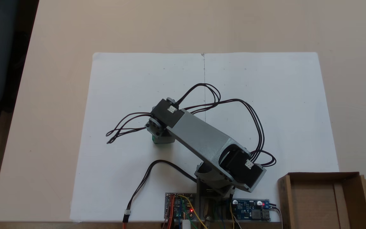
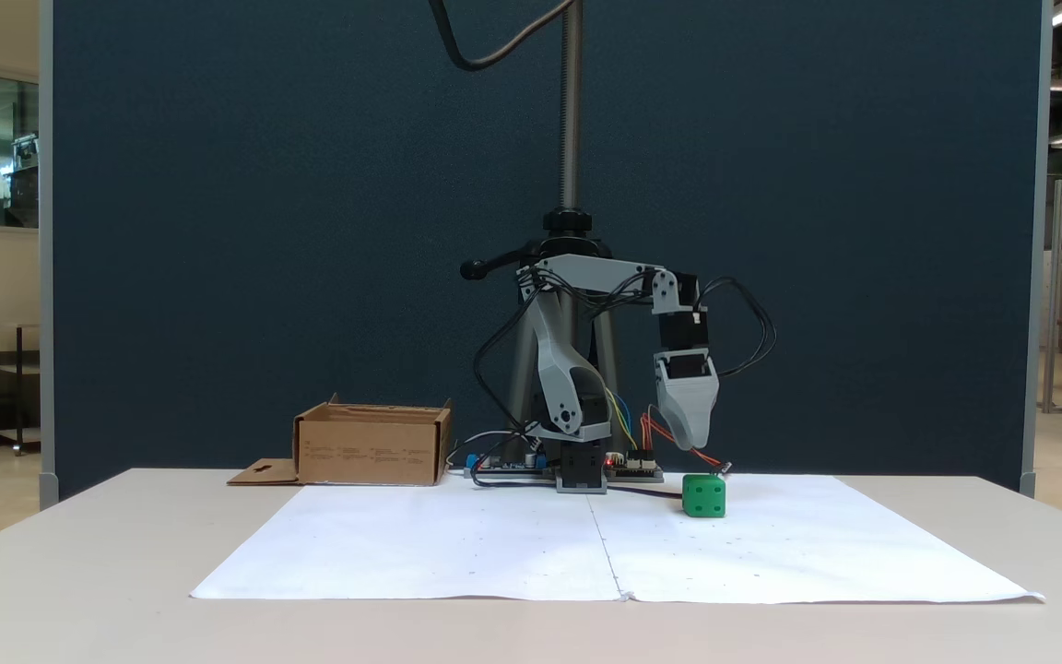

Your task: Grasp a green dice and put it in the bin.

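The green dice point(image 2: 703, 495) sits on the white paper, right of the arm's base in a fixed view. From above only a green sliver of the dice point(image 1: 154, 139) peeks out under the wrist. My gripper point(image 2: 690, 441) points straight down and hangs just above the dice, with a small gap between them. Seen from above, the gripper point(image 1: 159, 135) lies over the dice. Its jaws line up one behind the other, so their state is unclear. The bin point(image 1: 283, 197), a brown cardboard box, stands empty beside the base; it is the bin point(image 2: 372, 448) at left in the front-facing fixed view.
White paper point(image 1: 132, 79) covers the middle of the beige table. Circuit boards point(image 1: 179, 208) and loose black cables point(image 1: 122, 128) crowd the base. A tripod pole point(image 2: 571, 111) and a dark blue partition point(image 2: 264, 231) stand behind the arm.
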Robot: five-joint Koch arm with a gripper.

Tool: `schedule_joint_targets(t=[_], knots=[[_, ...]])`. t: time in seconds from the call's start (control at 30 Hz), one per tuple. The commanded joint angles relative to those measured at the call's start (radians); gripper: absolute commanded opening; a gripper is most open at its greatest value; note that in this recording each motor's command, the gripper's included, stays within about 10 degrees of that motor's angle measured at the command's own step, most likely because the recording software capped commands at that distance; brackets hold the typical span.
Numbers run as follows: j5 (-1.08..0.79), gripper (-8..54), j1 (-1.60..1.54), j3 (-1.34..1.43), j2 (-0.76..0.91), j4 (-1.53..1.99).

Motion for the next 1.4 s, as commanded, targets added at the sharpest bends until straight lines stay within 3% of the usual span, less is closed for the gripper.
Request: schedule_joint_targets(t=[0.0, 0.63, 1.37], knots=[[0.084, 41.7, -0.014, 0.008, 0.018, -0.025], [0.245, 41.7, -0.021, 0.118, 0.109, -0.101], [0.245, 41.6, -0.101, 0.121, -0.074, -0.181]])
